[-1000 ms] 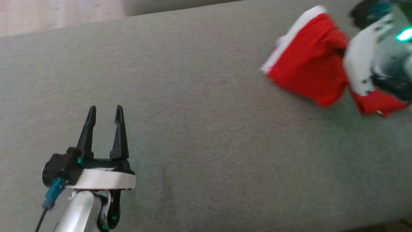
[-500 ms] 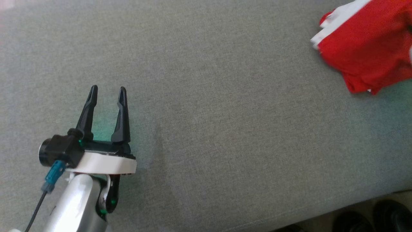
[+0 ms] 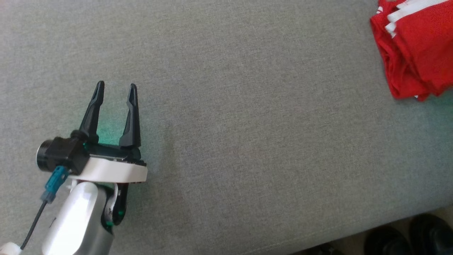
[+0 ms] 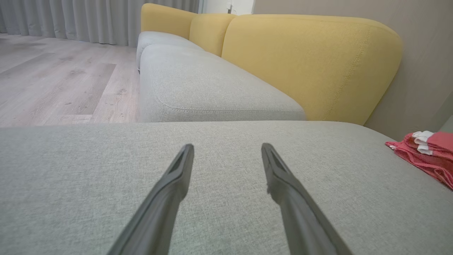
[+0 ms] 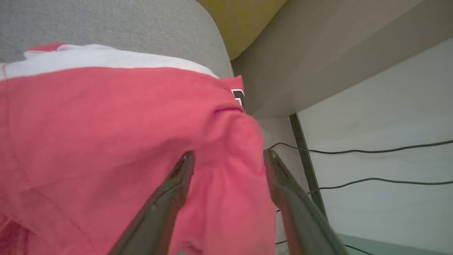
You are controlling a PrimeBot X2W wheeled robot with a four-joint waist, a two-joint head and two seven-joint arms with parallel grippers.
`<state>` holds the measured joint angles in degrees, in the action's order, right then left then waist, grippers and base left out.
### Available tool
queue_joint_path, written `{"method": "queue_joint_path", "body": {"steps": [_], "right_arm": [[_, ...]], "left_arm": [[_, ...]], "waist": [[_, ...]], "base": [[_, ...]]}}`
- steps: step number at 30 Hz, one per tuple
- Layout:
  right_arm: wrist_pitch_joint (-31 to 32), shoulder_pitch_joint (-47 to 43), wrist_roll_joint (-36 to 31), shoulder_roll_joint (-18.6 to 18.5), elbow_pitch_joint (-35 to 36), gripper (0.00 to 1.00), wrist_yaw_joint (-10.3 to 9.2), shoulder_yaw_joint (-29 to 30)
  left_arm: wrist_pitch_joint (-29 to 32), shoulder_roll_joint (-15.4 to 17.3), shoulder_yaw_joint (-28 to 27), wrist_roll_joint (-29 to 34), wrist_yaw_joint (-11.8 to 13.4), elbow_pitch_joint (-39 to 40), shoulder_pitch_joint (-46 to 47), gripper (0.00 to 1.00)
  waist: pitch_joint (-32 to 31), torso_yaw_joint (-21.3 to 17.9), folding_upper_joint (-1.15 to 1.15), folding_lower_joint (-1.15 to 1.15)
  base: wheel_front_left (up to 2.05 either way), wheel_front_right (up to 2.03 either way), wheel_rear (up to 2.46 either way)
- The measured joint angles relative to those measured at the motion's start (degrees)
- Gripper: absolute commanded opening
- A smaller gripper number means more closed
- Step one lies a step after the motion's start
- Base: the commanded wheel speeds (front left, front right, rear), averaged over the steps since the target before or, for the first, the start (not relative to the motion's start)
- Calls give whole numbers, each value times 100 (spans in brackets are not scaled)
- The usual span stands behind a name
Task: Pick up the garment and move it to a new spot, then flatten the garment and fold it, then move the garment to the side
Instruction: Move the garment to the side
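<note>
The garment is red with white bands and lies folded at the far right of the grey seat; it shows small in the left wrist view. My right gripper is open right over it, and a fold of the red garment sits between its spread fingers. My left gripper is open with nothing in it, low over bare grey fabric at the lower left, far from the garment. Its fingers point along the seat.
The grey seat cushion spreads wide between the grippers. Yellow backrests and a wooden floor lie beyond it. Dark rounded shapes sit below the seat's front edge. Black cables run over pale floor past the seat's end.
The head view has shifted. The garment, earlier hanging from my right gripper, now lies folded at the seat's right end, and the right arm has left that view. The left gripper stays open.
</note>
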<state>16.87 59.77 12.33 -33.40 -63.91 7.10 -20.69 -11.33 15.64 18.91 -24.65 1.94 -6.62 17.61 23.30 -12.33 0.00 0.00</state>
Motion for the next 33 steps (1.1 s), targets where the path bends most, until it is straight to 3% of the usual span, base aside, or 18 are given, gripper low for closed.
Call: {"method": "queue_joint_path", "body": {"steps": [6, 10, 14, 22, 29, 33], "right_arm": [[-111, -15, -646, 264, -445, 100, 0, 702], [-606, -136, -642, 719, -303, 100, 0, 1024], [-1429, -653, -406, 1181, 221, 100, 0, 1132], [-2565, -2463, 166, 1613, 1730, 100, 0, 956], [-2820, -4039, 172, 1933, 3012, 100, 0, 1292], [-2509, -4729, -7, 2252, 3684, 100, 0, 1370]], "left_arm": [[-22, -7, 18, -19, 4, -57, -55, 100], [-97, -32, -16, -135, 14, -129, -239, 100], [-190, -113, -66, -255, 62, -293, -627, 100], [-289, -233, -387, -376, 166, -503, -1266, 100], [-294, -237, -614, -461, 187, -572, -1731, 100], [-294, -211, -646, -461, 158, -594, -1963, 100]], "waist": [[-270, 2, 0, -1], [-569, 3, 0, -1], [-950, 45, 0, -1], [-1709, 334, 0, -2], [-2155, 744, 0, -2], [-2354, 923, 0, -2]], "base": [[0, 0, 0], [0, 0, 0], [0, 0, 0], [0, 0, 0], [0, 0, 0], [0, 0, 0]]}}
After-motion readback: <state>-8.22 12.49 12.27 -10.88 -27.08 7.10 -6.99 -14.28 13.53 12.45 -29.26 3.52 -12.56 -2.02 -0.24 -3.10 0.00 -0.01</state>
